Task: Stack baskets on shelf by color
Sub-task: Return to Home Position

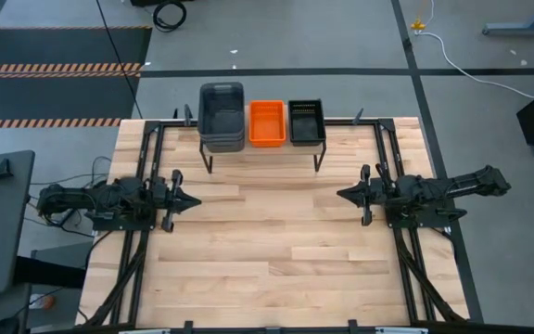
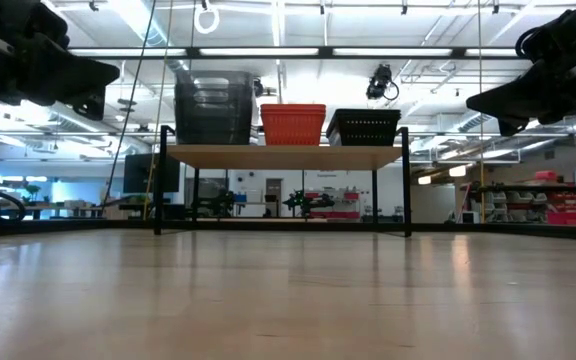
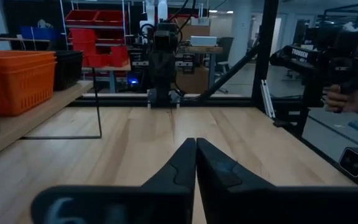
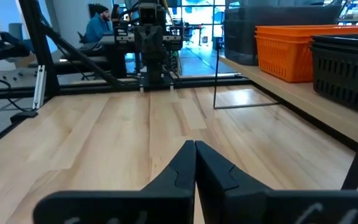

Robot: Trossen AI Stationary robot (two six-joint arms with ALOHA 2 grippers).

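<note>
On the shelf (image 1: 263,147) at the table's far edge stand three stacks side by side: grey baskets (image 1: 222,115) on the left, orange baskets (image 1: 266,122) in the middle, black baskets (image 1: 306,122) on the right. In the low view the grey stack (image 2: 213,108) is the tallest, beside the orange (image 2: 292,124) and the black (image 2: 364,127). My left gripper (image 1: 197,200) hovers shut at the table's left side, pointing right. My right gripper (image 1: 341,194) hovers shut at the right side, pointing left. Both are far from the shelf and hold nothing.
The wooden tabletop (image 1: 276,260) lies bare between the two arms and toward the near edge. Black frame rails (image 1: 406,269) run along both sides. Beyond the table, a person (image 4: 99,28) sits in the room, and a hand (image 3: 340,99) shows at the left wrist view's right edge.
</note>
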